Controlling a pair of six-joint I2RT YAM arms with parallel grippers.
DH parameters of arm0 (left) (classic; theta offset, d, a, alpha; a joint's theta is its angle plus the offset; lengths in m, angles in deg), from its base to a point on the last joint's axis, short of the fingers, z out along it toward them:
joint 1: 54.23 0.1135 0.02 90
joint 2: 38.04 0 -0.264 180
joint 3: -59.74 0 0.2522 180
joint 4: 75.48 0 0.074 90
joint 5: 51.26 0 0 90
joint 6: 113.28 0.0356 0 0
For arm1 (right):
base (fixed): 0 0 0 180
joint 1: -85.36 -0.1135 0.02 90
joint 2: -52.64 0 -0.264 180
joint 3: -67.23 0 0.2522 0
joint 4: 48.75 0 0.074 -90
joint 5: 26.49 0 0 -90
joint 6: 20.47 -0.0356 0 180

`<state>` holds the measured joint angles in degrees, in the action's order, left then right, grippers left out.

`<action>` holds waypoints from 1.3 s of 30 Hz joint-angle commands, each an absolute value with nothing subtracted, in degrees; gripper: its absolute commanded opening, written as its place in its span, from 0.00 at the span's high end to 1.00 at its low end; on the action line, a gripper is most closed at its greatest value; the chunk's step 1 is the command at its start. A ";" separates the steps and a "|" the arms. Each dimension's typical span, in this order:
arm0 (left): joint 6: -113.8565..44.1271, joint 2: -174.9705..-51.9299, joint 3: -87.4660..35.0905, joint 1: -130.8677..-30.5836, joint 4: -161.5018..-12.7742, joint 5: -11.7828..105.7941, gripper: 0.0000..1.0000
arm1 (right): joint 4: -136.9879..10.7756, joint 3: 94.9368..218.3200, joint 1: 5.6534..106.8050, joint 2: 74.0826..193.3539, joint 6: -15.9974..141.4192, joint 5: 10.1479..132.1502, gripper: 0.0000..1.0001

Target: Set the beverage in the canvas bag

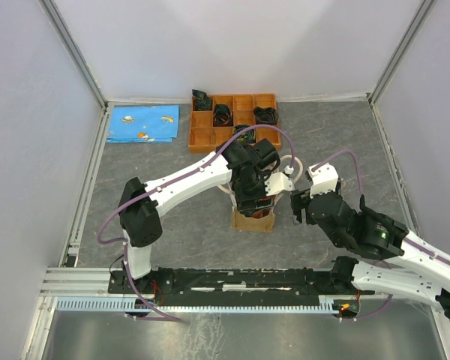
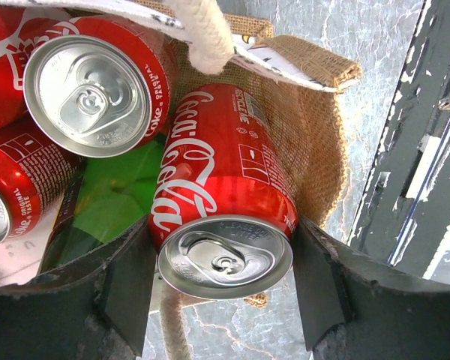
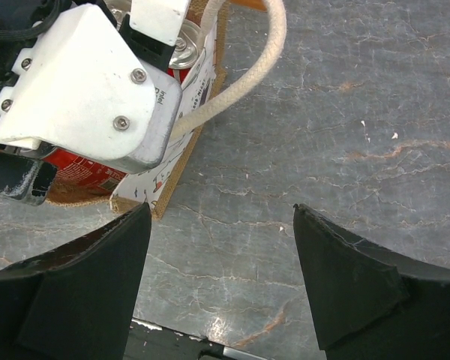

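We see the left claw [image 2: 225, 270] open around 1 smooth red aluminium Coca-Cola can [image 2: 225, 172], a cylinder whose long axis runs down into the canvas bag [image 2: 311, 127], its silver lid and pull tab facing up at the wrist camera. The bag is coarse tan burlap with a thick cream twisted rope handle [image 2: 202, 34], and we count 3 more red cans [image 2: 86, 94] inside beside that one. The right claw [image 3: 221, 247] gapes wide, gripping nothing, over the grey marbled desk [image 3: 345, 112] just beside the bag.
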<state>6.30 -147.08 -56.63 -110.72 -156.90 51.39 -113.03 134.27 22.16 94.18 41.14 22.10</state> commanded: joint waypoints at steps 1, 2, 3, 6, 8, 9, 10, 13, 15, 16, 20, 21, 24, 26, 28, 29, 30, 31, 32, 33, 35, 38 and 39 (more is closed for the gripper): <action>6.62 -146.94 -58.80 -111.10 -160.59 55.28 0.28 | -112.67 136.09 22.18 94.51 40.43 21.66 0.15; 6.67 -146.92 -58.86 -111.11 -160.68 55.47 0.25 | -112.70 136.00 22.22 94.56 40.41 21.67 0.15; 6.68 -146.94 -58.85 -111.14 -160.77 55.47 0.24 | -112.80 135.95 22.19 94.56 40.35 21.73 0.15; 6.52 -146.98 -59.10 -111.10 -160.87 55.91 0.20 | -112.74 135.61 22.19 94.60 40.22 22.05 0.15; 6.17 -147.15 -59.52 -111.14 -160.94 56.20 0.15 | -112.70 135.42 22.24 94.71 40.00 22.19 0.14; 6.08 -147.24 -59.93 -111.16 -161.07 56.35 0.13 | -112.68 135.32 22.21 94.73 39.97 22.20 0.14; 5.91 -147.35 -60.38 -111.14 -161.25 56.59 0.10 | -112.61 135.37 22.18 94.81 39.99 22.20 0.14; 5.55 -147.72 -61.60 -111.12 -161.66 57.25 0.09 | -112.44 135.31 22.19 94.90 39.99 22.12 0.14; 5.20 -147.89 -62.34 -111.09 -161.87 57.76 0.08 | -112.45 135.27 22.19 94.90 39.95 22.09 0.14; 5.08 -148.04 -62.68 -111.09 -162.06 58.08 0.08 | -112.56 135.21 22.19 94.80 39.99 22.11 0.14; 4.97 -148.32 -63.44 -111.09 -162.71 58.76 0.08 | -112.68 134.97 22.20 94.66 39.81 22.11 0.14; 5.01 -148.27 -63.46 -111.11 -162.74 58.78 0.08 | -112.68 134.92 22.19 94.58 39.72 22.11 0.13; 4.86 -148.07 -63.76 -111.14 -162.96 59.08 0.09 | -112.70 134.70 22.18 94.56 39.55 22.15 0.13; 4.76 -148.08 -64.03 -111.14 -163.19 59.40 0.11 | -112.71 134.61 22.19 94.63 39.44 22.20 0.13; 4.57 -148.07 -64.31 -111.14 -163.36 59.81 0.13 | -112.62 134.53 22.17 94.81 39.54 22.28 0.13; 4.55 -148.06 -64.39 -111.12 -163.48 59.95 0.14 | -112.50 134.59 22.24 94.90 39.53 22.29 0.13; 4.43 -147.99 -64.38 -111.11 -163.43 60.07 0.16 | -112.39 134.55 22.25 95.03 39.51 22.27 0.13; 4.40 -147.95 -64.30 -111.16 -163.38 60.21 0.19 | -112.30 134.57 22.20 95.15 39.55 22.36 0.13; 4.32 -147.95 -64.36 -111.10 -163.42 60.30 0.21 | -112.23 134.58 22.20 95.22 39.51 22.44 0.13; 4.12 -148.05 -64.40 -111.10 -163.42 60.38 0.22 | -112.15 134.55 22.18 95.26 39.55 22.46 0.13; 3.95 -148.21 -64.68 -111.11 -163.33 60.73 0.26 | -112.04 134.58 22.20 95.39 39.53 22.59 0.13; 3.84 -148.43 -64.99 -111.02 -163.33 60.89 0.27 | -112.12 134.60 22.22 95.51 39.53 22.76 0.13; 3.87 -148.51 -64.98 -110.98 -163.33 60.88 0.27 | -112.09 134.60 22.18 95.53 39.46 22.81 0.13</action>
<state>6.12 -148.17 -62.70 -110.61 -161.80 57.16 -113.21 134.23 22.16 95.53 40.20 22.71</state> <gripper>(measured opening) 0.734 0.867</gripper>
